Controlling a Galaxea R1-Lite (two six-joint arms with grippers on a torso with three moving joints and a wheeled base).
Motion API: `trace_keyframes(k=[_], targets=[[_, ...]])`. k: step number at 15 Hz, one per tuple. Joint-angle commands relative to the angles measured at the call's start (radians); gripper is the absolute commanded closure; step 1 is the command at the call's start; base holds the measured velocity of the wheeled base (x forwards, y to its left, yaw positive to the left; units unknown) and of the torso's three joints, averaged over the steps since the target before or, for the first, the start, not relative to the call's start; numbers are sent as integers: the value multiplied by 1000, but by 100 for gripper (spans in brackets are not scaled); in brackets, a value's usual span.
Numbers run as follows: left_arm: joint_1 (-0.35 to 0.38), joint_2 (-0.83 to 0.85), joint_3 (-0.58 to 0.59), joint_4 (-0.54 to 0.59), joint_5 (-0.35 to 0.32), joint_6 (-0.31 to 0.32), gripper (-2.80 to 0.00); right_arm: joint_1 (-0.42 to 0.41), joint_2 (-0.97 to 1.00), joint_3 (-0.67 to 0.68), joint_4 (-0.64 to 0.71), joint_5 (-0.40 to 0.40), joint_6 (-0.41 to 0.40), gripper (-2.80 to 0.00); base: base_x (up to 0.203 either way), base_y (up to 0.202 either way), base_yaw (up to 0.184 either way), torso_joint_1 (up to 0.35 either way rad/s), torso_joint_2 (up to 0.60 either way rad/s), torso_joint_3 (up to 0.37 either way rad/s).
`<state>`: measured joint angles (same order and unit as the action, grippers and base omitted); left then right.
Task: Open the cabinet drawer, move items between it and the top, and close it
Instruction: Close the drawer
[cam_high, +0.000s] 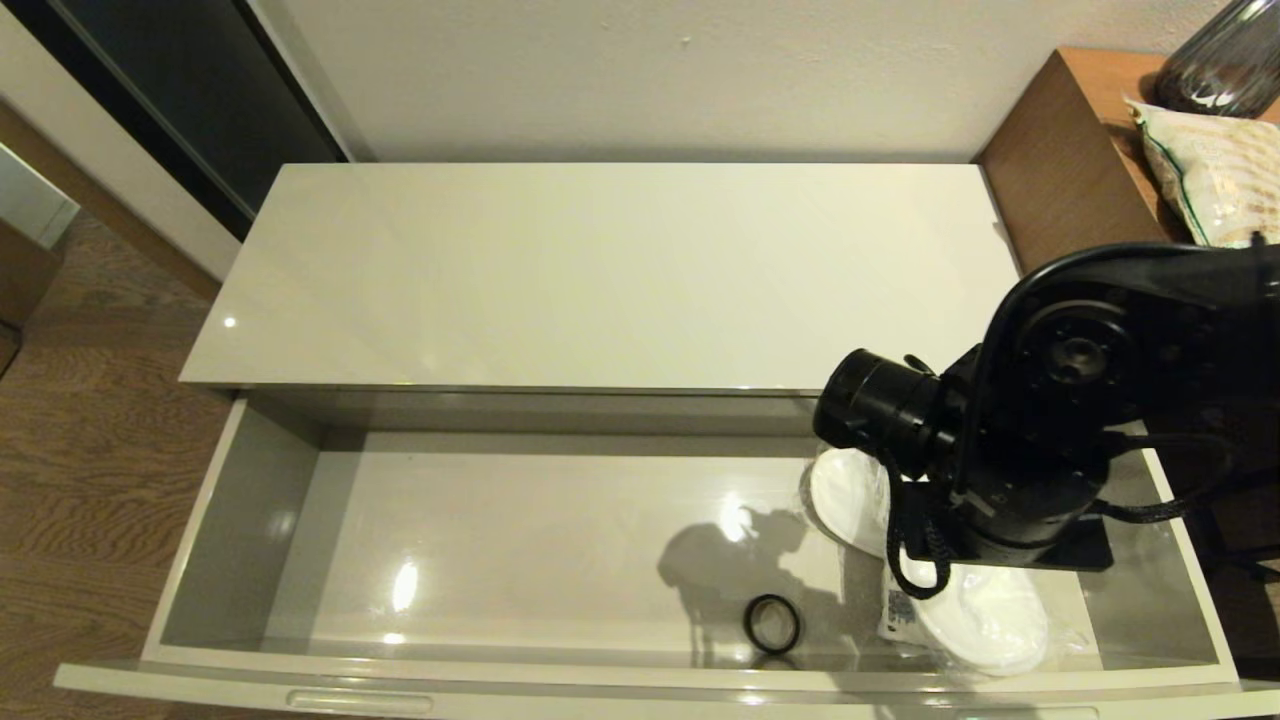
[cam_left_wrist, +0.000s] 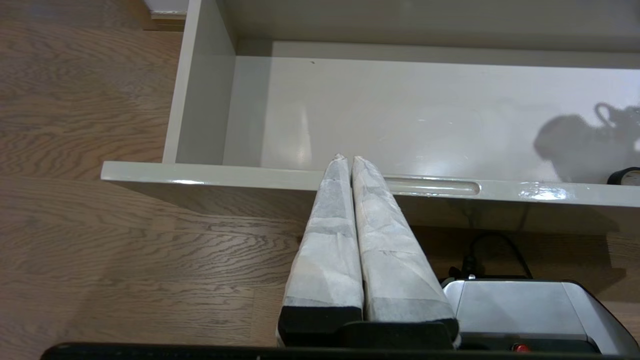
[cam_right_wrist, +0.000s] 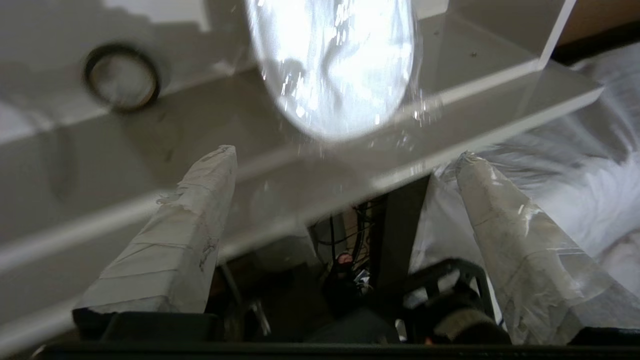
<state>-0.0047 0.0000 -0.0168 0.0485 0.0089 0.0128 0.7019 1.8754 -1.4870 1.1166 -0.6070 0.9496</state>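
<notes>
Inside the wide glossy cream-beige drawer (cam_high: 250, 500), pulled open, we are seeing flat white plastic-wrapped slippers (cam_high: 985, 615) lying at its right end beside a small black ring (cam_high: 771, 623). Our right gripper (cam_right_wrist: 345, 160) is hovering over them, jaws spread wide, gripping nothing. Our left gripper (cam_left_wrist: 348, 160) is sitting at the drawer front, jaws closed and empty.

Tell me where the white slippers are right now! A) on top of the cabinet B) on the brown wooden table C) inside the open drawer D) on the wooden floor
C: the slippers lie in their clear wrap on the bottom of the open drawer, at its right end under the robot's right arm, near a small black ring.
</notes>
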Motion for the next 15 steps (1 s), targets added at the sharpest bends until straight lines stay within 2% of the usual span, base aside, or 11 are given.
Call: trace_keyframes(k=[1, 4, 6, 7, 9, 13, 15], targets=[[0, 1, 0, 1, 0, 0, 0, 73, -128, 20, 52, 42, 32, -280, 0, 0, 0, 0, 0, 0], [0, 1, 0, 1, 0, 1, 0, 100, -224, 85, 90, 109, 60, -280, 0, 0, 0, 0, 0, 0], [0, 2, 0, 1, 0, 1, 0, 102, -266, 157, 36, 121, 63, -280, 0, 0, 0, 0, 0, 0], [0, 0, 0, 1, 0, 0, 0, 108, -290, 215, -38, 125, 61, 0, 0, 0, 0, 0, 0, 0], [0, 2, 0, 1, 0, 0, 0, 152, -342, 355, -184, 119, 64, 0, 0, 0, 0, 0, 0, 0], [0, 1, 0, 1, 0, 1, 0, 221, -423, 712, -445, 115, 141, 0, 0, 0, 0, 0, 0, 0], [0, 0, 0, 1, 0, 0, 0, 319, -434, 951, -663, 139, 202, 0, 0, 0, 0, 0, 0, 0]])
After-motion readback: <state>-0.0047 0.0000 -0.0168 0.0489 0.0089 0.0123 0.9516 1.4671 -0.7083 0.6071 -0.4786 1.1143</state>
